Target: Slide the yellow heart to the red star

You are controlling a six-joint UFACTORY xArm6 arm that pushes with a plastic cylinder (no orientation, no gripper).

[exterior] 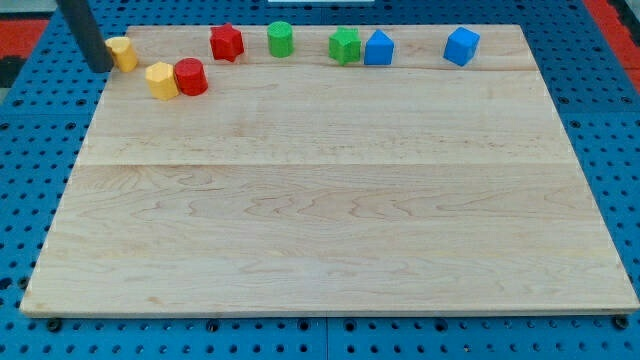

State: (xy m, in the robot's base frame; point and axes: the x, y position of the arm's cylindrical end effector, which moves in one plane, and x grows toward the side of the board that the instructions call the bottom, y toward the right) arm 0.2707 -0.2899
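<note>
The yellow heart lies near the board's top left corner. My tip is just to its left, touching it or nearly so. The red star sits along the top edge, well to the right of the heart. Between them, slightly lower, a yellow hexagon-like block and a red cylinder sit side by side, touching.
Along the top edge to the right of the red star are a green cylinder, a green star touching a blue block, and another blue block. The wooden board lies on a blue perforated table.
</note>
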